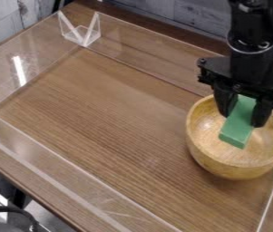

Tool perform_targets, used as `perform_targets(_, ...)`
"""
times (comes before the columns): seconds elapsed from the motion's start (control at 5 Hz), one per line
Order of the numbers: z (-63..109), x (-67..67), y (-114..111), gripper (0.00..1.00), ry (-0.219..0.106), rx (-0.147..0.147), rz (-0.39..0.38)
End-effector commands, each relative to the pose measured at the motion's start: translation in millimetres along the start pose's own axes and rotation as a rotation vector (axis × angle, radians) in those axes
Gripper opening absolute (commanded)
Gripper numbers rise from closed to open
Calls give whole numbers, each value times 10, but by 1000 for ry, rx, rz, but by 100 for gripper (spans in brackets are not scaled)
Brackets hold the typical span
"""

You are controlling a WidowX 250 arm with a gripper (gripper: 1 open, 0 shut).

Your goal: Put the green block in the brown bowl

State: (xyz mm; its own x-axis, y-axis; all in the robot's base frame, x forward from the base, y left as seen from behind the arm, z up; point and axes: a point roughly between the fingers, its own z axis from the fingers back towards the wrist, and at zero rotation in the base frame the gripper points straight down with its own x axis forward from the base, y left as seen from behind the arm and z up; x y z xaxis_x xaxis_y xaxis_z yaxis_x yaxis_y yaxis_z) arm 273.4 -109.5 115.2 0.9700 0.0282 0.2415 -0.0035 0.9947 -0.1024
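Note:
The brown bowl (205,154), round and light wooden with a thick rim, stands at the right side of the wooden table. My black gripper (244,114) hangs over the bowl, shut on the green block (239,127). The block is an elongated bright green bar held nearly upright and slightly tilted, its lower end down inside the bowl. Whether that end touches the bowl's floor I cannot tell. The fingers (223,101) cover the block's upper part.
Low clear acrylic walls (35,54) ring the wooden tabletop (102,118). A clear V-shaped bracket (79,30) stands at the back left corner. The bowl sits close to the right wall.

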Motion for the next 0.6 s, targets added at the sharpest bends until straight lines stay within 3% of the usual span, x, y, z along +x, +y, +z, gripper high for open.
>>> perform_targets(0.0,93,119,-25,0,-46,-18,5)
perform_targets(0.2,76,124,-22,100,-45,-19,6)
perform_targets(0.4,77,140,0,100,-45,-20,8)
